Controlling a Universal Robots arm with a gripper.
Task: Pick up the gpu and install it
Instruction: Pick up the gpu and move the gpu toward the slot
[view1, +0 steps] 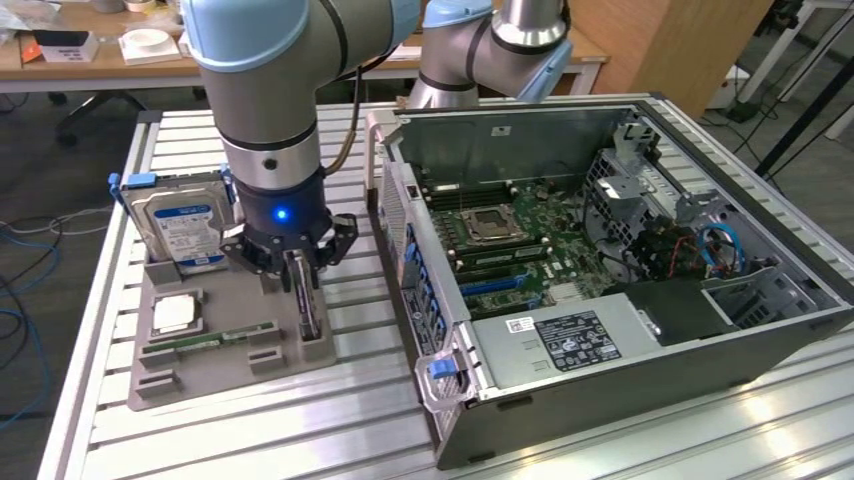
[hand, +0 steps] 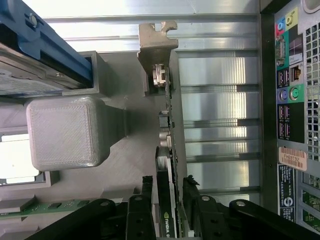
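Gripper (view1: 304, 272) (hand: 168, 200) lowered over the grey holder tray (view1: 227, 300) (hand: 135, 155), jaws partly open and astride the gpu (view1: 312, 315) (hand: 169, 150). Black fingers (hand: 145, 207) flank the card, one on each face, and it looks held between them.

The gpu stands on its long edge in a slot along the tray's side on the exterior view's right. Seen edge-on in the wrist view, it is a thin, flat card with a dark face bearing a small green-and-white logo near the fingers. A row of small metal connectors runs along its upper edge. A dull metal bracket (hand: 156, 45) with a hooked tab closes the end away from the gripper.

Also held in the tray: a silver hard drive (view1: 180, 215) with a blue label, upright at the far end, and a green memory stick (view1: 220, 340) lying low near the front.

Beside the tray, on the exterior view's right, an open computer case (view1: 507, 135) (hand: 292, 100) exposes its motherboard (view1: 534, 240). Tray and case both rest on a slatted aluminium table (view1: 334, 420).
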